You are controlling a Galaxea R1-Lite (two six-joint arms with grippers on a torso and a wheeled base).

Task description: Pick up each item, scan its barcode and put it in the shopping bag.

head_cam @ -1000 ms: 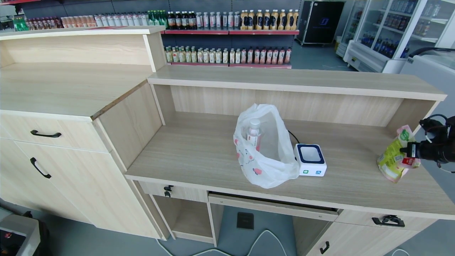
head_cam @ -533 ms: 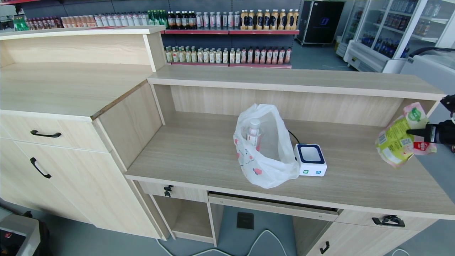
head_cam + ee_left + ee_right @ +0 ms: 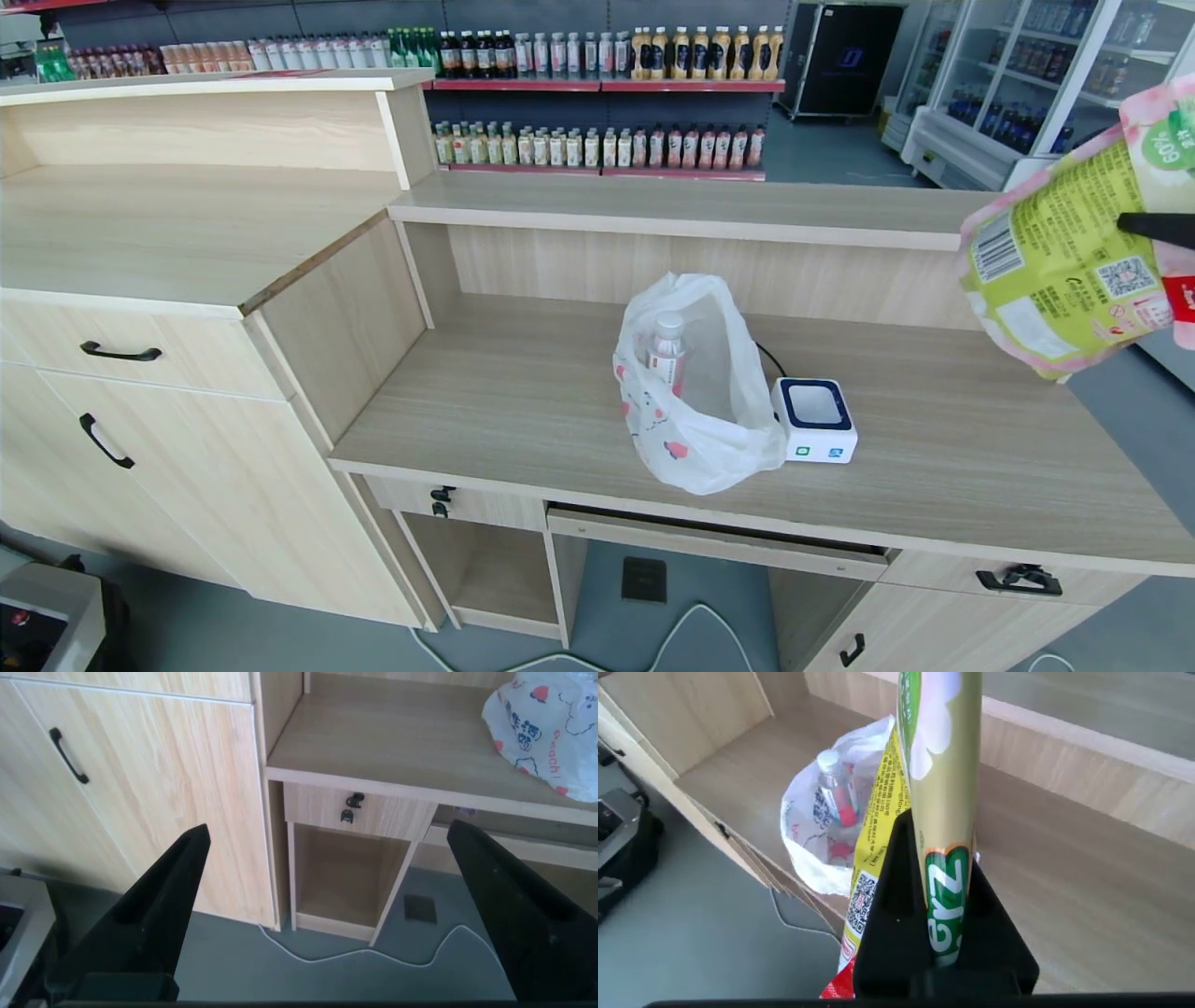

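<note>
Wooden counter (image 3: 523,401) ran across a shop aisle. Left gripper (image 3: 327,905) hung low on the near side of its left end, fingers wide apart and empty. Bag (image 3: 695,401) sat mid-counter, mouth open, a bottle (image 3: 667,347) upright inside. Scanner (image 3: 814,420) stood just beside it on the right, window up. Far right and high, the right gripper (image 3: 936,887) was clamped on the pouch (image 3: 1055,252), long axis left-right, barcode (image 3: 996,250) at its left end. Scanner lay down-left of it, so the right arm was nearer; the barcode face likely needed turning downward.
</note>
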